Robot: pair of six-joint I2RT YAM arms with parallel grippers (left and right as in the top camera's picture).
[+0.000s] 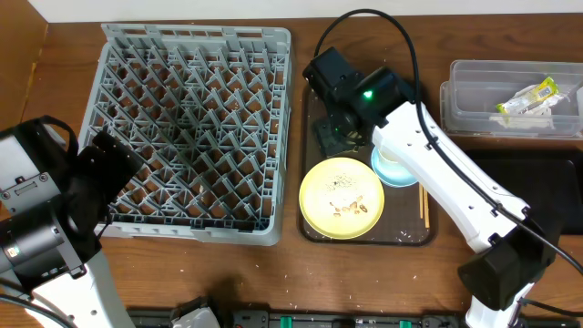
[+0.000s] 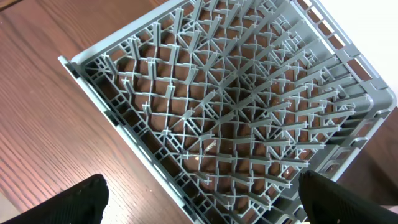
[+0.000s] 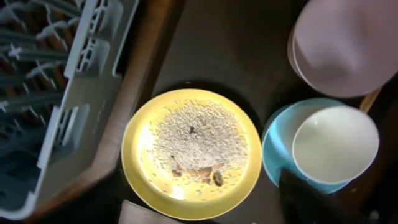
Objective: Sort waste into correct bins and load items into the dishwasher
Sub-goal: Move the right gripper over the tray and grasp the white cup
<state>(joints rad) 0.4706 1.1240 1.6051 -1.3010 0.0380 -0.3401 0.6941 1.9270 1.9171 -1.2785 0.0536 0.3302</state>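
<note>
Finding 1: the rack (image 1: 182, 233) holds no dishes. All 5 items remain on the tray (image 3: 236, 56):
- plate (image 3: 134, 155), carrying rice scraps (image 3: 199, 134)
- pink bowl (image 3: 345, 46)
- blue bowl (image 3: 277, 158), with the cup (image 3: 334, 144) nested in it
- chopsticks (image 1: 423, 208), at the tray's right edge

Finding 2: 1 wrapper (image 1: 526, 98) lies in the tub (image 1: 469, 100). The black bin (image 1: 556, 182) sits just below the tub.

Finding 3: the right gripper (image 1: 332, 135) hangs over the tray above the plate. Only 1 finger shows clearly, well off-centre, so its jaws read as apart and empty. The left gripper (image 2: 204, 180) hovers over the rack's near corner, fingers wide apart and holding nothing.

Assessment: the step in hand appears to be clearing the plate. The next move calls for a rim grip, kept level so the scraps reach a bin before racking.
</note>
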